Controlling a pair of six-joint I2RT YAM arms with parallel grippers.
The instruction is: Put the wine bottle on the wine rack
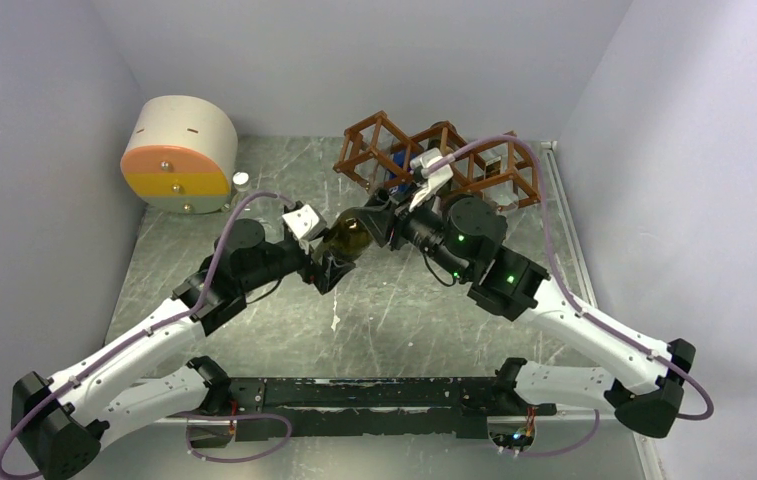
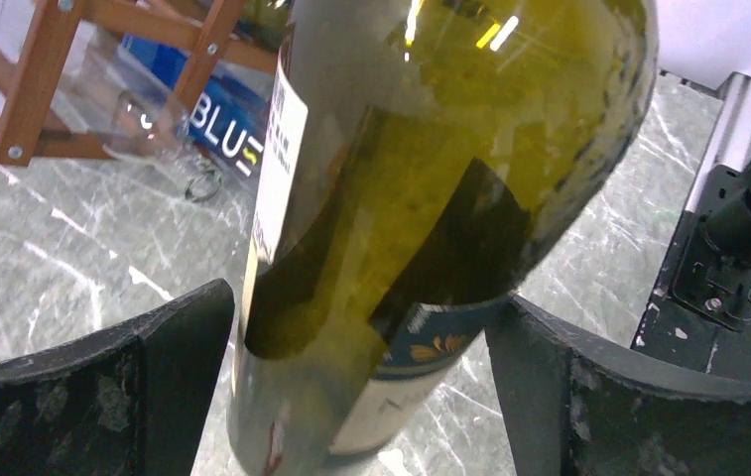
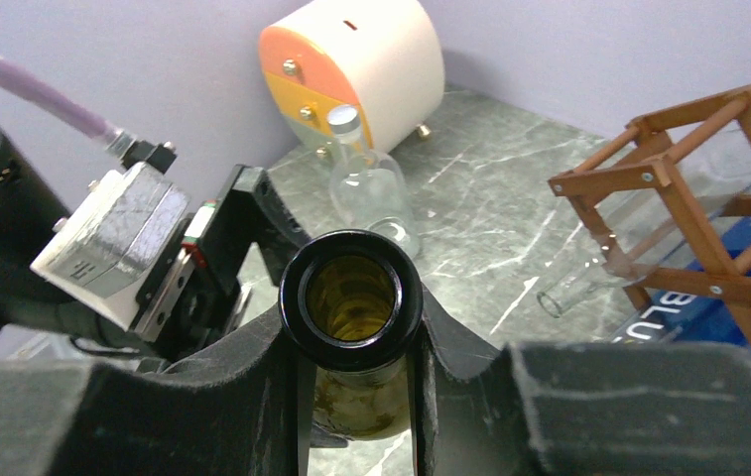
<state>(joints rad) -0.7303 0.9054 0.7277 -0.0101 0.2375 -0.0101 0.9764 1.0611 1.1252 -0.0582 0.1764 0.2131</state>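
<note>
The wine bottle [image 1: 352,238] is olive-green glass with a cream and blue label and hangs tilted between both arms above the table. My left gripper [image 1: 329,265] is open around its lower body; in the left wrist view [image 2: 366,297] both black fingers [image 2: 589,397] stand at the sides of the bottle [image 2: 450,149]. My right gripper [image 1: 382,215] is shut on the neck; in the right wrist view [image 3: 356,332] the open mouth [image 3: 353,297] faces the camera. The reddish-brown wine rack [image 1: 434,160] stands just behind, also seen from both wrists [image 2: 44,69] [image 3: 688,198].
A clear glass bottle [image 3: 589,278] lies in the rack over a blue box [image 2: 217,129]. A cream and orange round container [image 1: 179,150] stands at the back left, with a small clear capped bottle [image 3: 366,188] beside it. Walls close in on three sides.
</note>
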